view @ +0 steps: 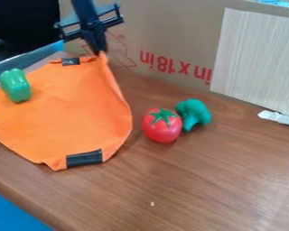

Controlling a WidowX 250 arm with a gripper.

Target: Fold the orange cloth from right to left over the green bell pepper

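From where I sit at the controls, going left to right, I first see a green pepper point(15, 85) lying on the far left part of an orange cloth point(65, 110). The cloth is spread over the wooden table point(225, 180), with one black patch point(71, 61) at its far edge and another black patch point(84, 159) at its near edge. My gripper point(99, 51) hangs at the far side, and I read it as closed on the cloth's far right corner, which stands up in a peak between the fingertips, with the right edge sloping down from it. As far as I can judge, the work on the cloth is at an early point: one corner is caught and raised, while most of the cloth lies spread out, with no part of it folded over the pepper. To the right of the cloth, off it and on the bare wood, sits a red tomato point(162, 128), and just behind and right of that a piece of broccoli point(194, 113), so close that they seem to touch. Farther right, a pale board point(254, 58) stands against the cardboard point(171, 31), with a white scrap point(279, 118) by its foot.
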